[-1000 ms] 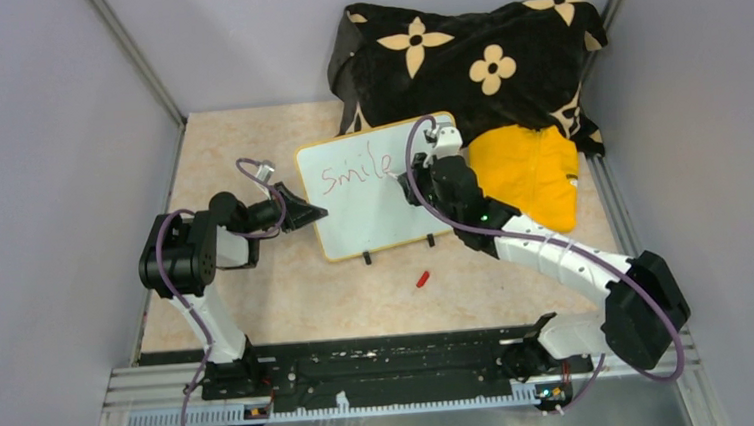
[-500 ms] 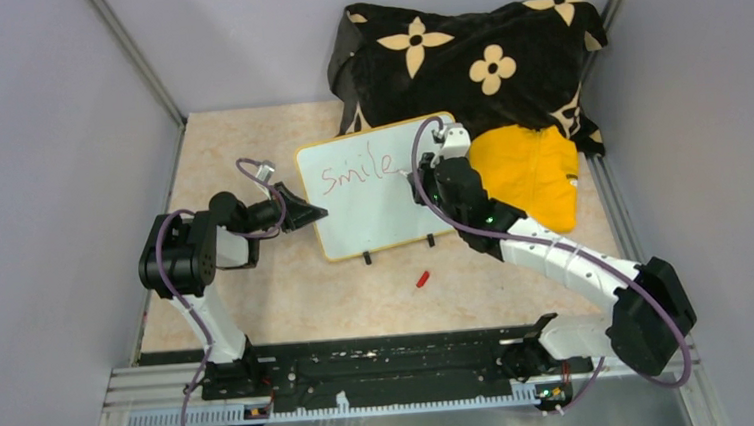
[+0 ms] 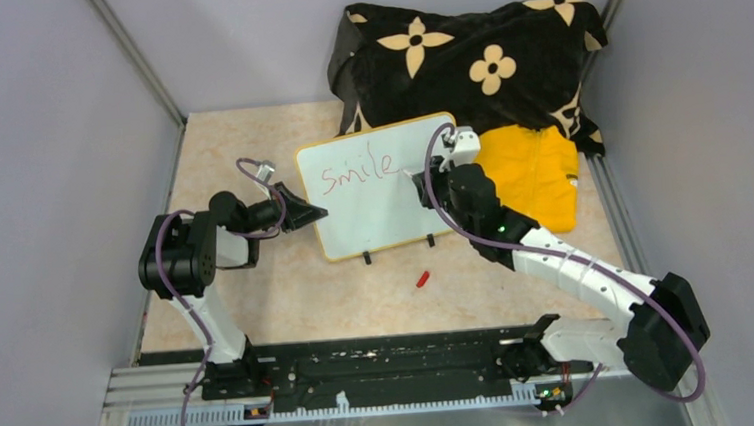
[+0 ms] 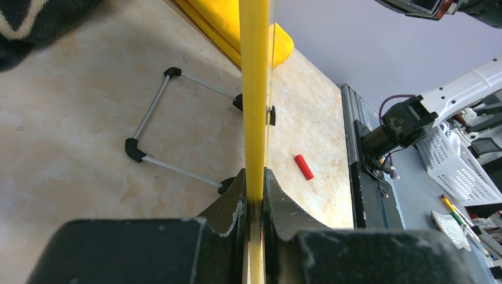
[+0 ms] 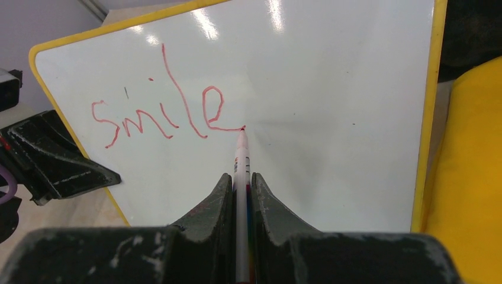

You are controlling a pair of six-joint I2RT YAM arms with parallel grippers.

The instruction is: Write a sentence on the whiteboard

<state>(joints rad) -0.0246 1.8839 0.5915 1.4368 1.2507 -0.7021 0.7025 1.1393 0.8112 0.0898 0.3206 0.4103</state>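
The whiteboard [image 3: 373, 208] stands tilted on two black feet at mid table, its frame yellow. The red word "smile" [image 3: 356, 168] is on its upper left; it also shows in the right wrist view [image 5: 160, 112]. No other words show. My left gripper [image 3: 315, 214] is shut on the board's left edge [image 4: 254, 89]. My right gripper [image 3: 419, 178] is shut on a red-and-white marker pen [image 5: 240, 171], whose red tip touches the board at the end of the "e".
A red marker cap [image 3: 422, 279] lies on the table in front of the board, also in the left wrist view [image 4: 303, 167]. A yellow cloth [image 3: 531, 172] and a black flowered blanket [image 3: 472, 56] lie behind and right of the board.
My right arm has shifted to the right along the board with the pen, drawing out the tail of the "e". The left gripper and the board have not moved.
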